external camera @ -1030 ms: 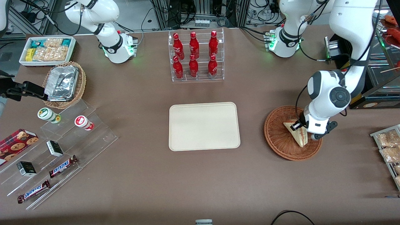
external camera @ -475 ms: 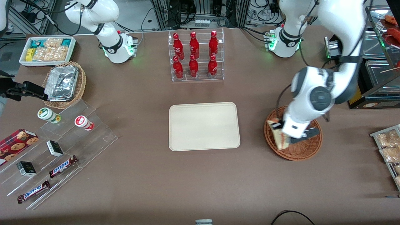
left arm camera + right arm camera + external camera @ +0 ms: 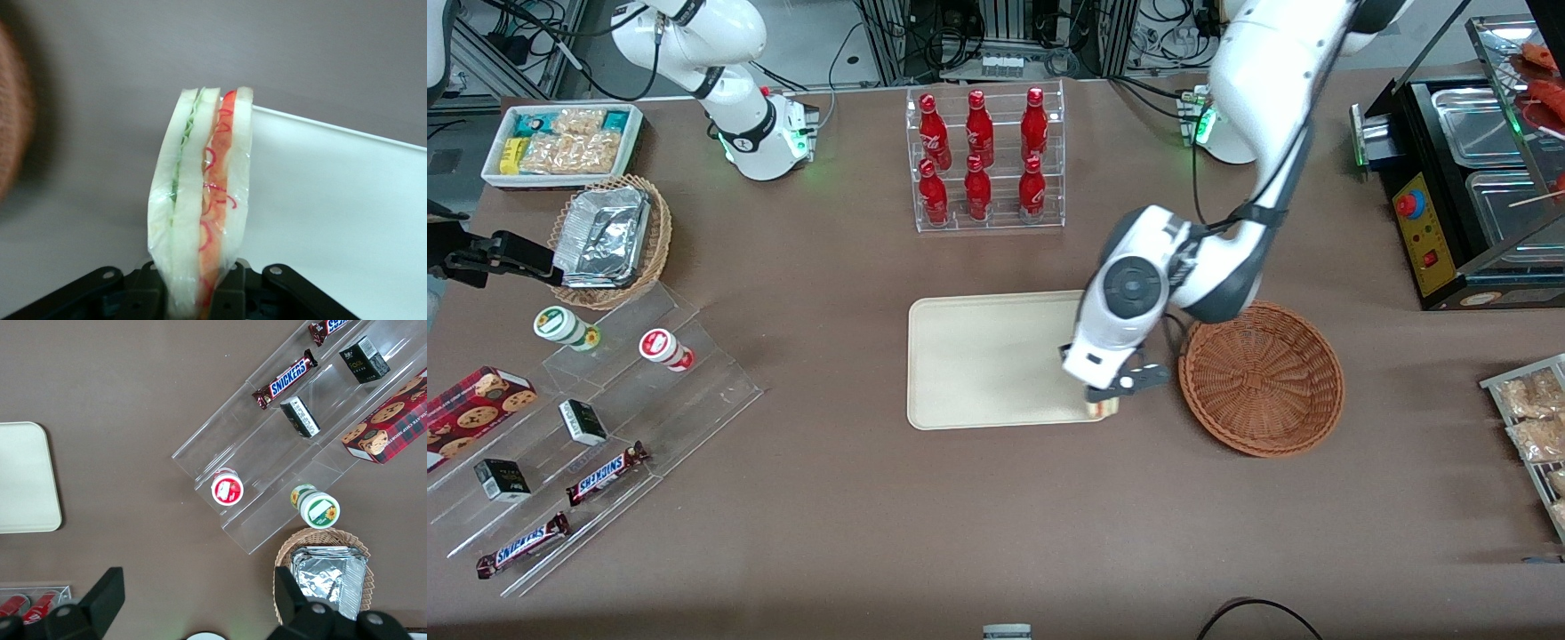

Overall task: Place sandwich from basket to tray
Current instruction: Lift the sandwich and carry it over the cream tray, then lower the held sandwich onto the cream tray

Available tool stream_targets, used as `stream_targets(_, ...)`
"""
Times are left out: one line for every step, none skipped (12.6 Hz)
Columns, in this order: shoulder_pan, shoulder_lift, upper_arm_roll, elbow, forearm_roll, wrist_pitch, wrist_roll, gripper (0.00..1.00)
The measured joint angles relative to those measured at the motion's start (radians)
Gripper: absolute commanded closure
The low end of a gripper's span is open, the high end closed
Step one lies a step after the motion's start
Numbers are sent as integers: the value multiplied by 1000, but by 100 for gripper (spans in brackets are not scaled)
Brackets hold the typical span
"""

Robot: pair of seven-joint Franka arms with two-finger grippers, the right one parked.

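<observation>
My gripper (image 3: 1107, 397) hangs over the corner of the cream tray (image 3: 978, 356) that lies nearest the basket and nearest the front camera. It is shut on the sandwich (image 3: 203, 200), a plastic-wrapped wedge with green, red and orange filling between pale bread. In the front view only a small bit of the sandwich (image 3: 1103, 408) peeks out below the gripper. The tray (image 3: 340, 200) shows beside the sandwich in the left wrist view. The reddish-brown wicker basket (image 3: 1261, 378) stands empty beside the tray, toward the working arm's end.
A clear rack of red bottles (image 3: 983, 160) stands farther from the front camera than the tray. A clear stepped display with snacks (image 3: 587, 427) and a lighter basket of foil containers (image 3: 609, 240) lie toward the parked arm's end. A black appliance (image 3: 1467, 178) stands at the working arm's end.
My gripper lifted the sandwich out of the basket and carried it sideways to above the tray's corner. The basket is now empty.
</observation>
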Motion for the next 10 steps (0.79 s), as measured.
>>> stream_targets(-34,33,0,43,0,-8,-37,100)
stream_targets(-65,59,0,74,0,-11,-68,100)
stream_targets(-95,83,1,102,0,-12,-100,100)
stream_targets(-121,106,2,128,0,-12,-128,100)
stream_targets(-143,127,2,150,3,-14,-150,100)
stream_targets(-158,143,2,167,12,-16,-168,100)
stream_targets(-168,154,3,177,22,-18,-184,100)
stream_targets(-172,159,3,184,30,-28,-192,100)
stream_targets(-173,162,3,187,35,-37,-198,100)
stream_targets(-173,164,3,188,36,-39,-205,100)
